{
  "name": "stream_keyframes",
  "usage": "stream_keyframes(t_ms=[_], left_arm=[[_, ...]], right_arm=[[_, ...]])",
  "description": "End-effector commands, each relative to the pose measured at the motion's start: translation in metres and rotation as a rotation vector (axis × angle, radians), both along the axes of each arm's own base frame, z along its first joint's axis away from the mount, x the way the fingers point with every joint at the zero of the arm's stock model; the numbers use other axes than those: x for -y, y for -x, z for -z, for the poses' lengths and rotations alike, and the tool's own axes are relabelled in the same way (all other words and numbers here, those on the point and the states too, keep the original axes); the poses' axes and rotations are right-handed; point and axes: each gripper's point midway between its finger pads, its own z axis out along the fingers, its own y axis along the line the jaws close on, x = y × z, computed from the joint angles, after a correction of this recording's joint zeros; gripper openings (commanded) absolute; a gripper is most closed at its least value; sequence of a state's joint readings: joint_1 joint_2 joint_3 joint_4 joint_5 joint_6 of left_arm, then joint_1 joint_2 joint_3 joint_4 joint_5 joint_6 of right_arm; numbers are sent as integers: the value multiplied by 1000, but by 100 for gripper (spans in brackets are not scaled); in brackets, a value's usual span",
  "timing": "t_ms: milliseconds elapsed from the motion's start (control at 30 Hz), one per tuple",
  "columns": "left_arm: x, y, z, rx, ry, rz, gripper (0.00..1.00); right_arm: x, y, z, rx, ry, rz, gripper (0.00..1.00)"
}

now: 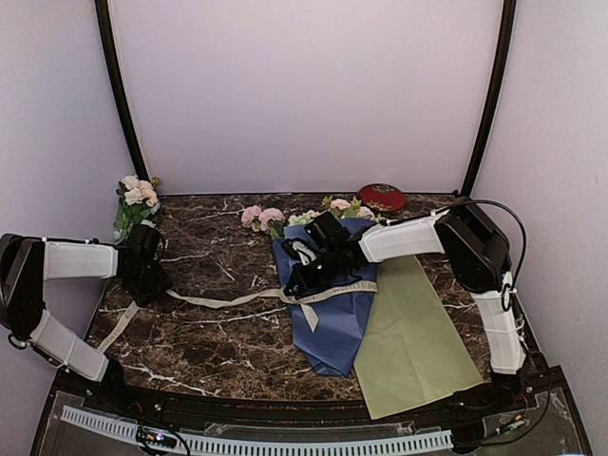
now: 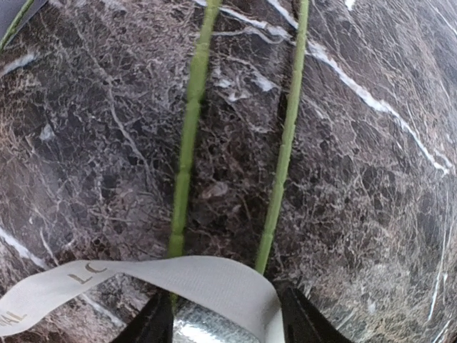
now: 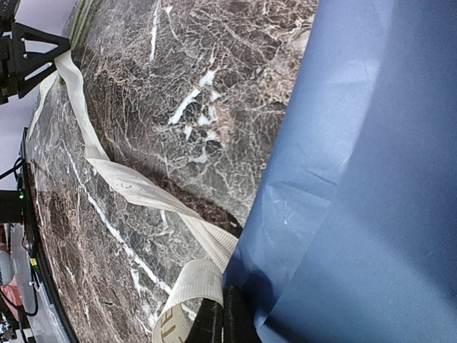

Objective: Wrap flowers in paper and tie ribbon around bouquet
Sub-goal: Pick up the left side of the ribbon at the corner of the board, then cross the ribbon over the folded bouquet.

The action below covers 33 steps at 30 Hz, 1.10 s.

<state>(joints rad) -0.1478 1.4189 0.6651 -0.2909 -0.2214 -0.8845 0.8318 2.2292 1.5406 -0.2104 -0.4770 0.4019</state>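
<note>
Several flowers (image 1: 334,328), one ribbon (image 1: 223,301) — one green sheet (image 1: 418,342), one red dish (image 1: 382,197).

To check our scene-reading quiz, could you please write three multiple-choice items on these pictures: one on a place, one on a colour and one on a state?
1. On which side of the blue paper does the yellow-green sheet lie?
A) the robot's left
B) the robot's right
C) behind it, farther back

2. What colour is the round object at the back?
A) red
B) white
C) yellow

3. How does the right hand stand?
A) wide open in mid-air
B) shut, beside the ribbon at the paper's edge
C) out of every view

Answers:
1 B, the sheet spreads out from the paper on the right arm's side.
2 A, it shows red in the top view.
3 B, the right wrist view shows its fingers pressed together.
</note>
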Motion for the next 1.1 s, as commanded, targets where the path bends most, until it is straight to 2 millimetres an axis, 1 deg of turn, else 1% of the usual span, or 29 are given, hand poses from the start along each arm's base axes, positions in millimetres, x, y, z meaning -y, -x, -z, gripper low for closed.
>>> stream_keyframes(t_ms=[0, 33, 100, 133, 167, 267, 367, 433, 533, 567, 633, 700, 767, 800, 833, 867, 900, 1000, 1067], left_arm=[[-1, -12, 0, 34, 0, -26, 45], [-2, -12, 0, 30, -10, -27, 38], [-4, -13, 0, 25, -22, -23, 19], [-4, -13, 0, 24, -26, -24, 7], [-5, -14, -3, 29, -28, -25, 0], [-6, -18, -15, 66, -31, -26, 0], [-2, -28, -36, 145, -47, 16, 0], [9, -38, -55, 214, -72, 75, 0], [40, -56, -89, 337, -119, 201, 0], [53, -62, -103, 385, -139, 257, 0], [90, -75, -137, 522, -165, 403, 0], [140, -80, -172, 682, -163, 596, 0], [190, -71, -202, 835, -150, 794, 0], [211, -65, -213, 899, -156, 883, 0], [237, -53, -221, 958, -171, 999, 0], [261, -42, -228, 1017, -150, 1095, 0], [278, -32, -229, 1048, -141, 1177, 0], [324, -9, -228, 1106, -114, 1375, 0], [346, 0, -224, 1116, -110, 1458, 0]], right_arm=[[-1, 4, -18, 18, -16, -7, 0], [0, 4, -18, 19, -15, -8, 0], [0, 4, -18, 21, -13, -8, 0], [0, 4, -18, 21, -14, -7, 0], [-1, 4, -19, 19, -16, -9, 0], [-2, 4, -20, 16, -22, -9, 0], [-3, 2, -25, 20, -32, -8, 0], [-6, 2, -29, 21, -44, -13, 0], [-7, 0, -37, 17, -66, -18, 0], [-8, 0, -42, 11, -85, -21, 0], [-9, -2, -53, -18, -141, -20, 0], [-8, -6, -67, -48, -212, -9, 0], [-6, -13, -82, -58, -270, 8, 0], [-4, -16, -88, -55, -290, 12, 0], [-3, -20, -96, -47, -308, 16, 0], [0, -27, -103, -38, -329, 26, 0], [3, -32, -108, -40, -347, 37, 0], [17, -48, -118, -48, -390, 91, 0], [26, -58, -123, -37, -400, 123, 0]])
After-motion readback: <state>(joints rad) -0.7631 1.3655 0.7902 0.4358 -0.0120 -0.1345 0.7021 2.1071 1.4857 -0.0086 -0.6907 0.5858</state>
